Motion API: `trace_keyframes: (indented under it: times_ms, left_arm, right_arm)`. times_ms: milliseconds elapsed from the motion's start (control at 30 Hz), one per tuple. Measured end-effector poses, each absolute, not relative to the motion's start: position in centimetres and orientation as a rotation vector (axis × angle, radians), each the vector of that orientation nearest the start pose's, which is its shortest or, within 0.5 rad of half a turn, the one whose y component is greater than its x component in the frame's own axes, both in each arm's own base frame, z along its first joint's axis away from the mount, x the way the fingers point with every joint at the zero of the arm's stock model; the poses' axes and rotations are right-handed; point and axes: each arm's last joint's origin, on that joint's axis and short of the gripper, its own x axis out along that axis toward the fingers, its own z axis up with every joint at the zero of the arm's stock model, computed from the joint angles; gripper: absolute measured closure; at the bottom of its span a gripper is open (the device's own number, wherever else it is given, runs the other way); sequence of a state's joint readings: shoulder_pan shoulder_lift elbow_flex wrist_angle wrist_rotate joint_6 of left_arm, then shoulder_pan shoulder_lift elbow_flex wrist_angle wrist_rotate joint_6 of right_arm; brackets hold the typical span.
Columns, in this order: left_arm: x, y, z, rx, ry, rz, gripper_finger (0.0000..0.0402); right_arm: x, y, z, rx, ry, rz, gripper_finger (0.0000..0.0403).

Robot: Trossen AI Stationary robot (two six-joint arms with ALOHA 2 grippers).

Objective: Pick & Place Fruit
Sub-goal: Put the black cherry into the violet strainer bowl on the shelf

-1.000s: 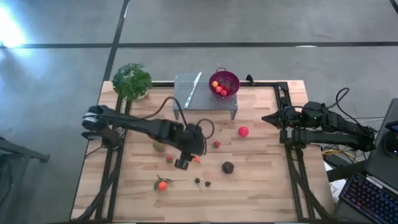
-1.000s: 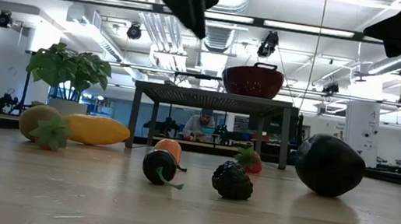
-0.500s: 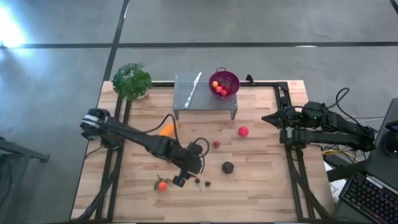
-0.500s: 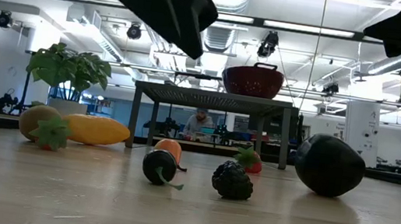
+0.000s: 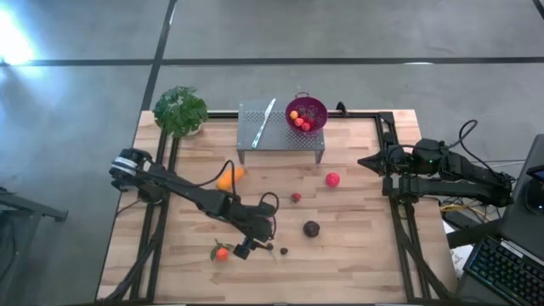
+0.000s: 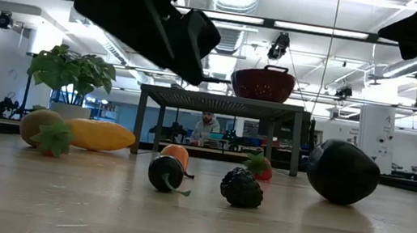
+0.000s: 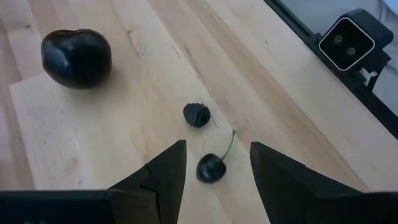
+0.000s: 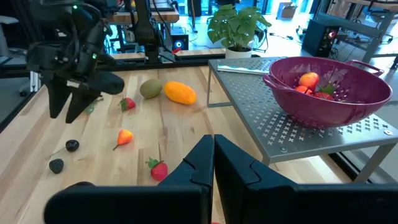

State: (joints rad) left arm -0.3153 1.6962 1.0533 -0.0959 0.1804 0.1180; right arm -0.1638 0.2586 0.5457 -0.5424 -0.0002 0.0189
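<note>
Two small dark fruits, a cherry (image 7: 211, 168) and a blackberry (image 7: 196, 115), lie on the desk (image 5: 357, 255) near the dark purple ball (image 5: 312, 228). Left gripper (image 7: 212, 171) hovers over the cherry, jaws apart, holding nothing. Right gripper (image 8: 213, 155) waits closed and empty, right of the purple colander (image 5: 307, 113).

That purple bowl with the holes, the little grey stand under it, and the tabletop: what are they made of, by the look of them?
The purple colander bowl looks like glossy moulded plastic: smooth sheen, even colour. The grey stand looks like painted or coated metal, a thin flat sheet punched with small holes. The tabletop looks like pale wood, with visible plank seams and grain, in a matte finish.
</note>
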Motion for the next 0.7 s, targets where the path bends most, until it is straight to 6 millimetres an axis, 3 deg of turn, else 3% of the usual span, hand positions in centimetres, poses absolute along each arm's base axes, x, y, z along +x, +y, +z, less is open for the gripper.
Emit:
trace_keyframes:
  times_ms: [367, 533, 700]
  left_arm:
    - [33.7, -11.5, 17.0, 0.147, 0.65, -0.522, 0.0223]
    - [34.1, -11.7, 14.9, 0.14, 0.697, -0.53, 0.0223]
    - [34.3, -11.8, 14.1, 0.138, 0.713, -0.529, 0.0223]
  right_arm:
    - [7.5, -1.2, 27.4, 0.04, 0.253, -0.165, 0.0394]
    - [7.5, -1.2, 27.4, 0.04, 0.253, -0.165, 0.0394]
    - [7.5, -1.2, 27.4, 0.04, 0.253, -0.165, 0.0394]
